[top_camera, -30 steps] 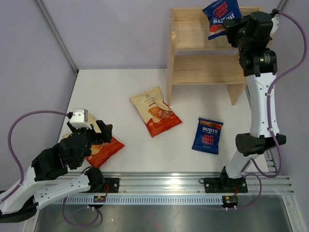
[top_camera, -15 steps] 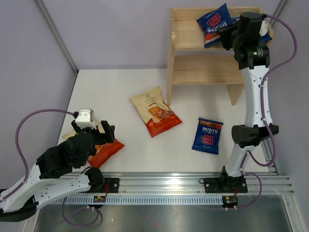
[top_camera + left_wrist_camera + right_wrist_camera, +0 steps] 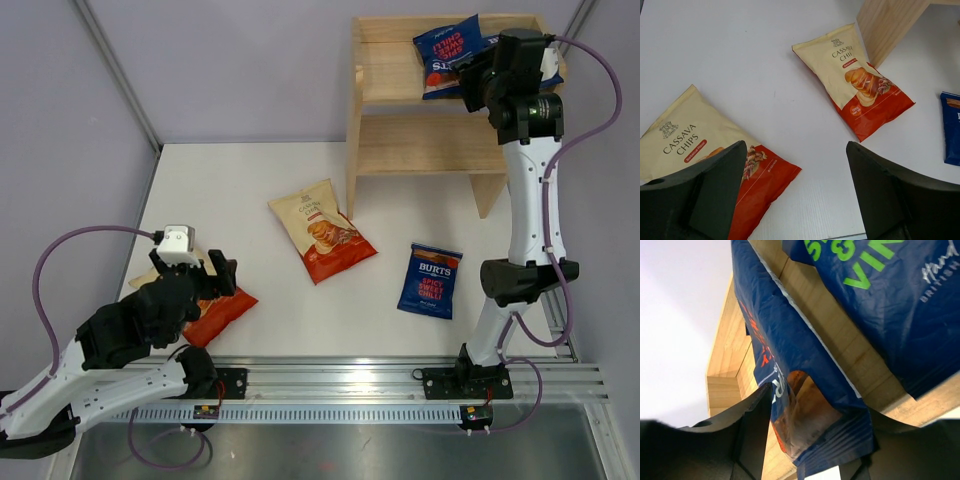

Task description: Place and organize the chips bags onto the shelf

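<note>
My right gripper (image 3: 468,78) is at the top tier of the wooden shelf (image 3: 400,150). A dark blue Burts bag (image 3: 450,45) lies there, its lower end between my spread fingers (image 3: 752,425); the jaws look open. A second blue bag (image 3: 880,300) with green lettering lies beside it on the top tier. A third blue bag (image 3: 429,280) lies on the table. One cream and red-orange bag (image 3: 322,230) lies mid-table. The other (image 3: 215,312) lies under my left gripper (image 3: 215,275), which is open and empty above its red end (image 3: 760,180).
The shelf's lower tier (image 3: 430,150) is bare. The shelf's side panel (image 3: 890,25) stands right next to the mid-table cream bag (image 3: 855,80). Purple walls close the table at left and back. A metal rail (image 3: 400,385) runs along the near edge.
My right gripper lowered the blue bag from above the shelf onto the top tier, and the bag now lies flatter. My left arm shifted slightly right, then stayed still.
</note>
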You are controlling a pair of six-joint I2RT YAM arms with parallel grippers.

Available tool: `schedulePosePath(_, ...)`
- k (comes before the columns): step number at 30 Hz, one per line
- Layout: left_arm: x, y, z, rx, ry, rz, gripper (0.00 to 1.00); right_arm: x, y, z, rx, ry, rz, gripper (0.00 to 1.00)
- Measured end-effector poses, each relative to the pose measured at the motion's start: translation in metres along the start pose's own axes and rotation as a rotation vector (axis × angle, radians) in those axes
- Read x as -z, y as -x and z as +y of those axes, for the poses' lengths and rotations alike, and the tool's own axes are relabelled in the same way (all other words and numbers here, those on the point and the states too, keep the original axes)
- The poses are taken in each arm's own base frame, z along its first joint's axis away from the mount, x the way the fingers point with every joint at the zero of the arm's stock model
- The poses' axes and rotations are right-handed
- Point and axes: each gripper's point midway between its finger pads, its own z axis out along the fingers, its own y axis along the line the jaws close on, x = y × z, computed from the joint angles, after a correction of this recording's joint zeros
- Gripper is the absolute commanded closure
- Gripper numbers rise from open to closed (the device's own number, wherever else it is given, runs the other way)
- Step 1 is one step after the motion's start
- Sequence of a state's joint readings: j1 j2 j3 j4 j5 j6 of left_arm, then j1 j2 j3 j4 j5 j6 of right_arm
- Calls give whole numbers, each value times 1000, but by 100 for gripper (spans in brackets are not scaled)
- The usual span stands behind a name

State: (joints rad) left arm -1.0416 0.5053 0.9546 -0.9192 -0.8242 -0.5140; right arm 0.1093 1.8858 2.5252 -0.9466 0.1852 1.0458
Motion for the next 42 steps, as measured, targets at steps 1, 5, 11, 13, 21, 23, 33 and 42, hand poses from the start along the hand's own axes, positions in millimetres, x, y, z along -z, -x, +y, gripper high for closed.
schedulePosePath(1,0,0,0,-2,0,1,16,1,0,-1,3,-2,1,48)
schedulePosePath(5,-1,-1,-1,-8,3,5,17,7,2,-4,4,-9,0,51)
schedulePosePath(11,-3,-3,-2,-19,7,14,19,19,16,-4,-5,-4,-23,57)
schedulePosePath(13,-3,-3,-2,-19,7,14,20,21,20,-5,-9,-6,-29,65)
schedulePosePath(21,-4,-6,-2,-27,11,21,20,22,20,-13,-49,-19,-33,73)
schedulePosePath(23,-5,-7,-2,-29,12,23,20,20,21,-14,-68,-21,-35,73)
schedulePosePath(33,-4,-8,0,-30,13,23,21,10,21,-20,-135,-33,-29,65)
schedulePosePath(42,-4,-8,-1,-30,13,24,22,16,25,-16,-108,-17,-27,32)
